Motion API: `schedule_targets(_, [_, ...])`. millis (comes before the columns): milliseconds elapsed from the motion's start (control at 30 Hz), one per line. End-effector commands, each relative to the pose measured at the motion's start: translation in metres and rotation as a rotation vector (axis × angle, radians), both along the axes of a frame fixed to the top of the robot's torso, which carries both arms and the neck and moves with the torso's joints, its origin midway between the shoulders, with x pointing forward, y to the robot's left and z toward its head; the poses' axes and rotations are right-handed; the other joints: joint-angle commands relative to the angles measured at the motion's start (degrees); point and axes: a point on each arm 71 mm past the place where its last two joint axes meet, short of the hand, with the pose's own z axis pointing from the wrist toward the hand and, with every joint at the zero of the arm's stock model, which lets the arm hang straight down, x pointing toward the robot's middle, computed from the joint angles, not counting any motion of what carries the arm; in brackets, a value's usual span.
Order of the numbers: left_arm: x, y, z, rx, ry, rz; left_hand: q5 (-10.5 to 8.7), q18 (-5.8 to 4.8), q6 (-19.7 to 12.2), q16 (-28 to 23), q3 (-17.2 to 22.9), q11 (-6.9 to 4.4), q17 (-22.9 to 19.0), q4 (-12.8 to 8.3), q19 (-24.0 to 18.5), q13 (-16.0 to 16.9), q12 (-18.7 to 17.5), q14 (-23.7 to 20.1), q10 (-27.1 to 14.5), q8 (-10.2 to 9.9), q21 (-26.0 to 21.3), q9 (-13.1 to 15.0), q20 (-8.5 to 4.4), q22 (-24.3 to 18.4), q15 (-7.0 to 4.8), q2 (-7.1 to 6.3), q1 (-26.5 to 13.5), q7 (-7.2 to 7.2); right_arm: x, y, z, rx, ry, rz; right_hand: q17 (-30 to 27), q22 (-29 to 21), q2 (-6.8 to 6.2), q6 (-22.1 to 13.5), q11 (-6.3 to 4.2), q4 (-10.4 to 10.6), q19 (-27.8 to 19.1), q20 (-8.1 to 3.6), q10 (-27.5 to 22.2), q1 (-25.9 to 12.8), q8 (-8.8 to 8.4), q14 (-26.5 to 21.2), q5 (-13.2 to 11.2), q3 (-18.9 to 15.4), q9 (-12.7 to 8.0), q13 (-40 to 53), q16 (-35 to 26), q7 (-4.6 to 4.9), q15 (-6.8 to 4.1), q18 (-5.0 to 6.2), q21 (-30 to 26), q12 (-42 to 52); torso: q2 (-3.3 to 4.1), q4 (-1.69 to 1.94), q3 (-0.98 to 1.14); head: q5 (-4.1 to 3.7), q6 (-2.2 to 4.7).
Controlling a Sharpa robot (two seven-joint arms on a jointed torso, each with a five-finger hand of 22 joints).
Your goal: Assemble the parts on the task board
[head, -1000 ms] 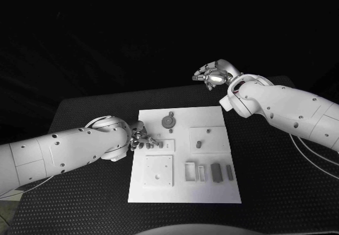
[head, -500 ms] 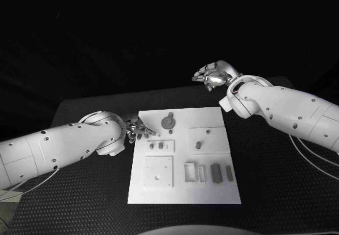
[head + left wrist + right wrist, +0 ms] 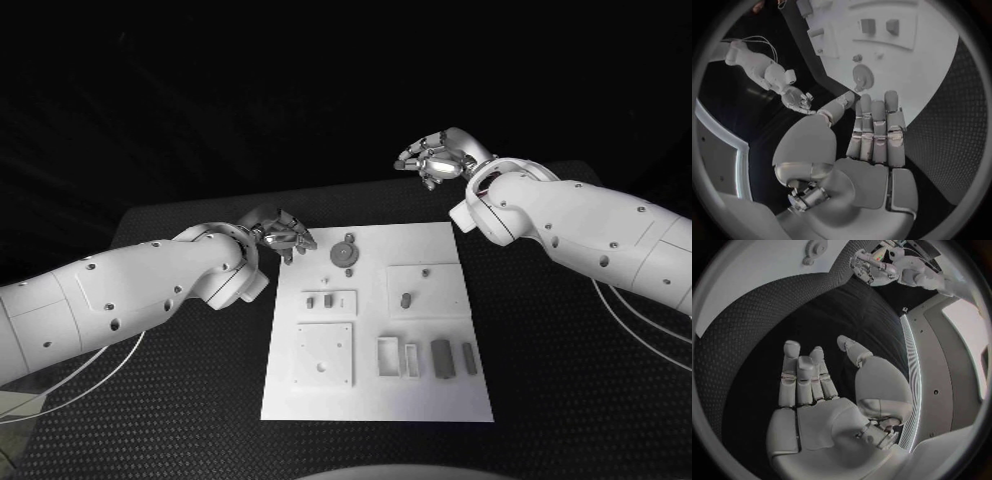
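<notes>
Board (image 3: 433,400) mid-bench, parts (image 3: 441,356) seated in it | my left hand (image 3: 283,237) beside its far corner, right hand (image 3: 437,160) beyond: fingers loosely spread, nothing held | risk: left fingers nudging the board askew.

White task board (image 3: 433,385) sits bright against a black table (image 3: 173,400) whose surface carries a fine dotted, mesh-like texture. The parts (image 3: 441,356) on the board read dark grey here, though the light may be flattening their true colour. A round grey disc (image 3: 343,250) marks the board's far end. Both arms are glossy white with small dark dots; the left hand (image 3: 283,236) and right hand (image 3: 437,160) gleam silver. Pale cables (image 3: 87,385) trail over the black table.
</notes>
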Motion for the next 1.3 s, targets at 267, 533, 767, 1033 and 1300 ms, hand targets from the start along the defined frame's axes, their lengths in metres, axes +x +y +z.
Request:
schedule_targets(267, [-0.006, -0.033, 0.013, 0.221, -0.406, -0.311, -2.74, 0.87, 0.3, -3.7, -0.3, 2.2, -1.2, -0.4, -1.2, -8.0, -13.5, -0.6, 2.3, -2.9, -3.1, -3.0, 2.04, -2.0, 2.13, -2.08, 4.9, 0.71, 0.0, -0.001, -0.001, 0.0, -0.001, 0.007, 0.0, 1.1, 0.01, 0.0, -0.04, 0.2, -0.1, -0.26, -0.3, -0.3, -0.21, -0.4, 0.2, 0.1, -0.1, -0.1, -0.2, 0.46, -0.12, 0.67, -0.2, 0.4, 0.06, -0.08, 0.01, 0.03, 0.93])
schedule_targets(533, [-0.014, -0.054, 0.001, 0.434, -0.433, -0.461, -3.04, 0.97, 0.6, -3.9, -0.5, 2.55, -1.1, -0.5, -1.1, -8.9, -15.5, -0.6, 2.3, -3.1, -3.4, -3.5, 2.22, -2.1, 2.31, -2.28, 5.3, 0.46, 0.001, 0.0, -0.002, 0.0, 0.002, 0.007, 0.0, 1.1, 0.01, 0.0, -0.04, 0.2, -0.1, -0.26, -0.3, -0.3, -0.21, -0.4, 0.2, 0.1, -0.1, -0.1, -0.2, 0.46, -0.12, 0.67, -0.2, 0.4, 0.0, -0.04, 0.04, -0.06, 1.31])
schedule_targets(767, [-0.014, -0.066, -0.003, 0.488, -0.448, -0.502, -3.04, 0.97, 0.6, -3.9, -0.5, 2.55, -1.1, -0.5, -1.1, -8.9, -15.5, -0.6, 2.3, -3.1, -3.4, -3.5, 2.22, -2.1, 2.31, -2.28, 5.3, 0.46, 0.002, 0.0, -0.002, 0.004, -0.001, 0.004, 0.0, 1.1, 0.01, 0.0, -0.04, 0.2, -0.1, -0.26, -0.3, -0.3, -0.21, -0.4, 0.2, 0.1, -0.1, -0.1, -0.2, 0.46, -0.12, 0.67, -0.2, 0.4, -0.03, -0.12, 0.12, -0.06, 1.53])
schedule_targets(1033, [-0.013, -0.075, -0.012, 0.52, -0.435, -0.528, -5.1, 2.15, -1.4, -3.1, -1.1, 3.9, -0.4, -0.1, 0.1, -10.8, -19.2, 0.0, -0.8, -4.7, -2.8, -4.7, 3.1, -1.6, 3.37, -4.0, 5.5, 0.75, 0.003, 0.001, -0.003, 0.061, 0.021, 0.045, -4.2, -1.6, 0.3, -1.3, 1.17, -0.1, -9.0, 2.55, -5.7, -1.3, -0.65, -7.9, 0.3, 1.8, -0.3, -5.8, -10.2, 1.63, 1.6, -0.79, -7.4, -8.2, 0.0, -0.1, 0.07, -0.11, 1.87])
schedule_targets(1300, [-0.015, -0.079, -0.02, 0.514, -0.44, -0.526, -5.12, 2.42, -1.4, -3.1, -1.1, 3.99, -0.3, -0.1, 0.2, -11.2, -19.8, 0.0, -0.5, -4.8, -2.8, -5.0, 3.24, -1.4, 3.49, -3.96, 5.4, 0.8, 0.006, 0.003, -0.005, 0.108, 0.044, 0.082, -18.6, -8.9, 1.73, -4.3, 6.67, -2.5, -29.3, 8.5, -9.1, -1.1, 0.07, -20.3, 0.1, 2.7, 0.3, -24.8, -41.3, 3.52, 11.54, -5.96, -24.6, -28.4, 0.02, -0.09, 0.06, -0.22, 1.93])
